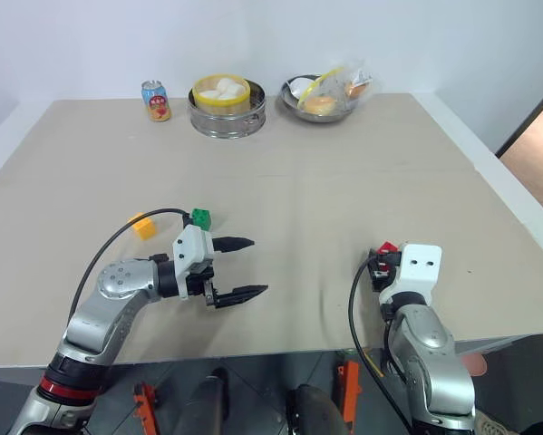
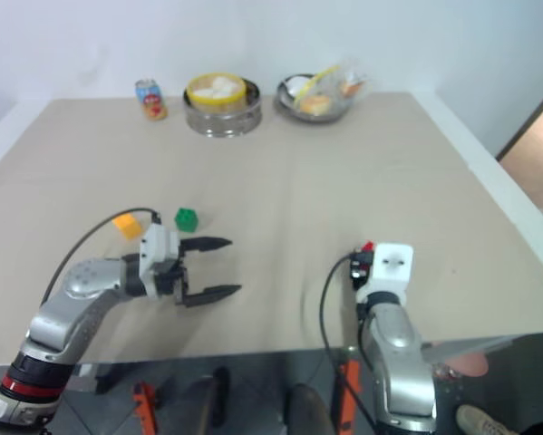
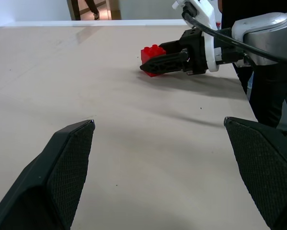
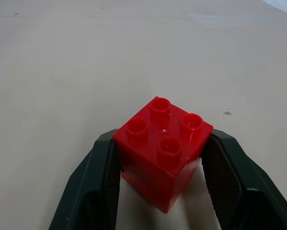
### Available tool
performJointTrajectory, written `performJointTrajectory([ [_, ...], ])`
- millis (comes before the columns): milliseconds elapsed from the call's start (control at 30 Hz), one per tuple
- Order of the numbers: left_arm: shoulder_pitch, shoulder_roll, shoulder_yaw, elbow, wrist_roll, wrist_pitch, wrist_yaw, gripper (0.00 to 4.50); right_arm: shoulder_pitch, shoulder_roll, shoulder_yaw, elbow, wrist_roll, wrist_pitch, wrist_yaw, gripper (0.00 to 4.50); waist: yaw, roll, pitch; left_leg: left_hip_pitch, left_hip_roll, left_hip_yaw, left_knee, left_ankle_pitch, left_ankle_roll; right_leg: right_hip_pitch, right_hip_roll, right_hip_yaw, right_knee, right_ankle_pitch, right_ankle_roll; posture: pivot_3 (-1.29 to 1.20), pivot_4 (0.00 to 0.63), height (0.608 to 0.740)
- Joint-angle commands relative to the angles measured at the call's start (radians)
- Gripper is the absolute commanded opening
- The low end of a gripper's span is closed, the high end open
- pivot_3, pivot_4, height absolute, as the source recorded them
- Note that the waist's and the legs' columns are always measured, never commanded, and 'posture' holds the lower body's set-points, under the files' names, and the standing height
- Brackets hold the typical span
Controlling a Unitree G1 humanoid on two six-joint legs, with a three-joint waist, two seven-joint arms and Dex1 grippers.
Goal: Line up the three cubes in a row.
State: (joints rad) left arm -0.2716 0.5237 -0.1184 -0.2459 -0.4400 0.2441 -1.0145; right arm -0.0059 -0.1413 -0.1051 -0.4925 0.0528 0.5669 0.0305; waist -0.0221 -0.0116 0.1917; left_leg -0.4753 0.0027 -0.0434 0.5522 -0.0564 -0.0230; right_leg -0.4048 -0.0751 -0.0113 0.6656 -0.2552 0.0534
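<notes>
Taking the green cube (image 1: pixel 200 217) as reference: the yellow-orange cube (image 1: pixel 143 226) is found near it on the left. The left gripper (image 1: pixel 238 268), just nearer than it, is held spread and empty. Well right, the red cube (image 4: pixel 163 150) is clamped by the right gripper (image 4: pixel 164 165). No row is formed yet.

Red cube (image 4: pixel 162 151), green cube (image 1: pixel 200 217), yellow-orange cube (image 1: pixel 143 226)
</notes>
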Motion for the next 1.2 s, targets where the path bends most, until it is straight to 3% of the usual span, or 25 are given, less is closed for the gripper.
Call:
performJointTrajectory([
  [33,0.020,0.019,0.030,-0.016,-0.002,-0.020,-0.005,4.50,-0.054,-0.037,0.051,-0.098,0.042,0.036,0.079,1.87,-0.001,0.000,0.000,0.000,0.001,0.000,0.000,0.000,0.000,0.000,0.000,0.000,0.000,0.000,-0.001,0.00,0.150,0.740],
  [633,0.124,0.067,0.129,0.037,-0.001,-0.142,-0.033,4.50,-0.203,-0.199,0.279,-0.048,0.155,0.124,0.391,1.87,-0.001,0.000,0.000,0.000,0.015,0.017,0.000,0.000,0.000,-0.003,-0.002,-0.003,-0.003,0.002,-0.003,0.00,0.150,0.740],
  [933,0.155,0.063,0.136,0.013,0.004,-0.142,-0.018,4.50,-0.301,-0.192,0.296,0.078,0.140,0.090,0.414,1.87,0.000,0.000,0.000,0.000,0.020,0.024,0.000,0.000,0.000,-0.004,-0.002,-0.006,-0.003,0.003,-0.005,0.00,0.150,0.740],
  [1200,0.166,0.061,0.137,-0.004,0.006,-0.137,0.005,4.50,-0.249,-0.202,0.254,0.070,0.153,0.105,0.398,1.87,0.000,0.000,0.000,0.000,0.022,0.025,0.000,0.000,-0.001,-0.003,-0.001,-0.008,-0.003,0.003,-0.005,0.00,0.150,0.740],
])
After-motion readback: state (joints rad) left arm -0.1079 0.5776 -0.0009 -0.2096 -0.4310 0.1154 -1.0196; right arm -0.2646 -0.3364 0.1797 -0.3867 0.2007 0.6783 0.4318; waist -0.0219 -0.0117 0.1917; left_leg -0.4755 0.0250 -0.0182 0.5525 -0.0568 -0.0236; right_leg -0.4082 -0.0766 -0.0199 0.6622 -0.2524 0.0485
